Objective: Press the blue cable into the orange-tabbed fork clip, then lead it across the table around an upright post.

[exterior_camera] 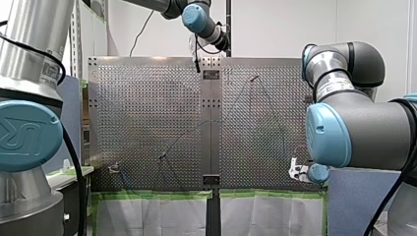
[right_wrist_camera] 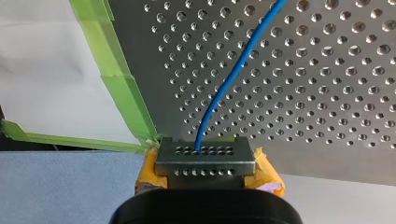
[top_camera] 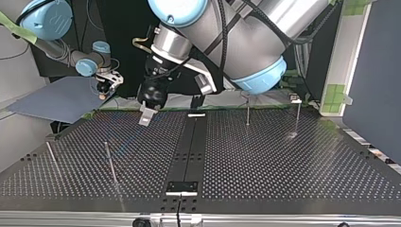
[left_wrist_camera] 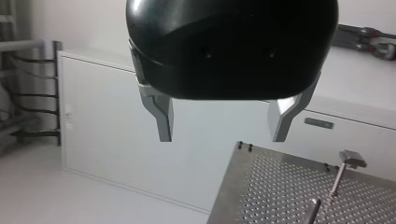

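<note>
Right wrist view, grip: my right gripper (right_wrist_camera: 205, 156) has its yellow-padded fingers closed on the blue cable (right_wrist_camera: 233, 70), just off a corner of the table (right_wrist_camera: 327, 93) edged with green tape (right_wrist_camera: 123, 88).
Right wrist view, cable: one strand, running from the fingers out over the holes.
Handling: probably light, limp and slick, so it is best held close to the stretch being pressed and kept lightly taut.
Left wrist view, grip: my left gripper (left_wrist_camera: 223, 137) is spread wide and holds nothing. Two upright posts (left_wrist_camera: 340, 175) stand on the table beyond.
Top view, count: four upright posts, and two grippers, both near the view's far edge.
Front view, cable: a thin line crosses the table. I cannot make out the orange-tabbed fork clip.
</note>
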Robot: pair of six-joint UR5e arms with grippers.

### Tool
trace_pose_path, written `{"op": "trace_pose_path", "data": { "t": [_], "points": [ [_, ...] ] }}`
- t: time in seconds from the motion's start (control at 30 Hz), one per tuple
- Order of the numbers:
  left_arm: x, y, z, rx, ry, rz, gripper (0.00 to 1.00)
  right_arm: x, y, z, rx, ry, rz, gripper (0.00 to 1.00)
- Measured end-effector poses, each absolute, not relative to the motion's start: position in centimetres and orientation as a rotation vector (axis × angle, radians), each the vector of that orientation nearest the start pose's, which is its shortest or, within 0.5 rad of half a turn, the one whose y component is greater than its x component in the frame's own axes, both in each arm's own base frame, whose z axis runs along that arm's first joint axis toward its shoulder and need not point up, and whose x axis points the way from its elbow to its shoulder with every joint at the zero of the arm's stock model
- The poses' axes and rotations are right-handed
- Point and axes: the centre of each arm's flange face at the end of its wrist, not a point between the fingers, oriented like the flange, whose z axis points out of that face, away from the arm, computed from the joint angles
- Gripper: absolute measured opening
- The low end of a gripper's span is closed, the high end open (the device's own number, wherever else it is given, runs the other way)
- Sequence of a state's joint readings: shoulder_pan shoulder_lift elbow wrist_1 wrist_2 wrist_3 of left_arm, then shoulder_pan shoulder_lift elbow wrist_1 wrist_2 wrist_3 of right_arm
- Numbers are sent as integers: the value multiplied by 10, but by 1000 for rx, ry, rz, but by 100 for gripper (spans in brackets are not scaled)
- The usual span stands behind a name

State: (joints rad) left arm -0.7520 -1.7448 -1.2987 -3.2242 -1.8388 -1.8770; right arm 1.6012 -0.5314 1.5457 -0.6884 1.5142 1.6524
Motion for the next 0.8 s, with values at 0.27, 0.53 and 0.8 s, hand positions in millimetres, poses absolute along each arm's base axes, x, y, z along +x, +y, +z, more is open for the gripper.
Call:
{"op": "trace_pose_path", "data": {
  "t": [0.27,0.53,0.8],
  "points": [
    [335,-463,497,120,1582,-660,100,160,-631,-81,1470,-1479,1156,0],
    [333,-464,469,116,1583,-670,100,160,-631,-81,1471,-1478,1159,0],
    [331,-462,438,91,1588,-699,100,161,-631,-81,1475,-1477,1163,0]
  ]
}}
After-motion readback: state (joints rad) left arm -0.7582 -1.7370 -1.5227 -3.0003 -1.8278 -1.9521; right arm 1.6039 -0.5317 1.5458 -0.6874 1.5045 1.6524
